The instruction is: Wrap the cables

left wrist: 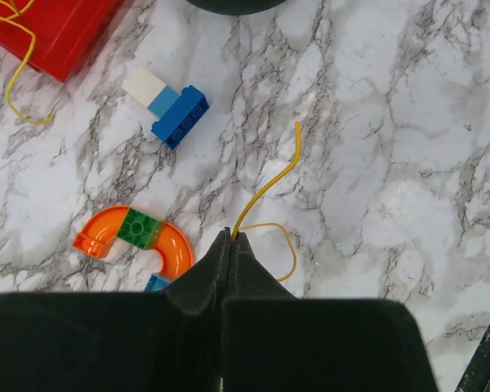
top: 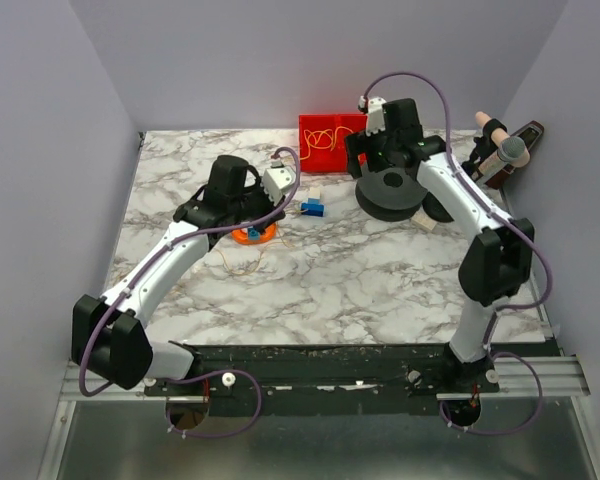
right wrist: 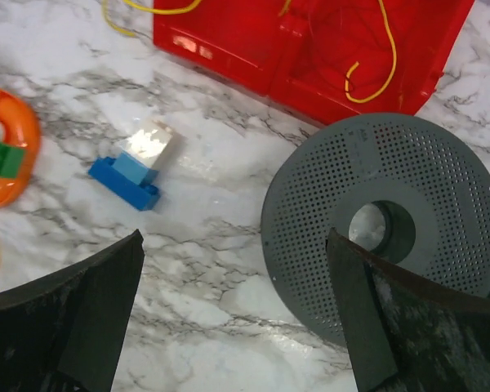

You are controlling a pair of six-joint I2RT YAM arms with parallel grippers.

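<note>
A thin yellow cable [left wrist: 269, 184] lies on the marble table, and my left gripper [left wrist: 231, 235] is shut on it, with one end curving away and a small loop beside the fingertips. In the top view my left gripper [top: 248, 218] is over the orange curved piece. More yellow cable [right wrist: 380, 61] lies in the red tray [right wrist: 253, 49]. A grey perforated spool disc [right wrist: 392, 220] lies flat in front of the tray. My right gripper [right wrist: 237, 241] is open and empty, well above the table, with its right finger over the disc's near edge.
A blue and white brick [left wrist: 171, 110] lies between the arms. An orange curved piece with a green brick [left wrist: 135, 233] sits by my left gripper. A brown bottle and a brush-like tool [top: 500, 152] stand at the back right. Grey walls close in the table.
</note>
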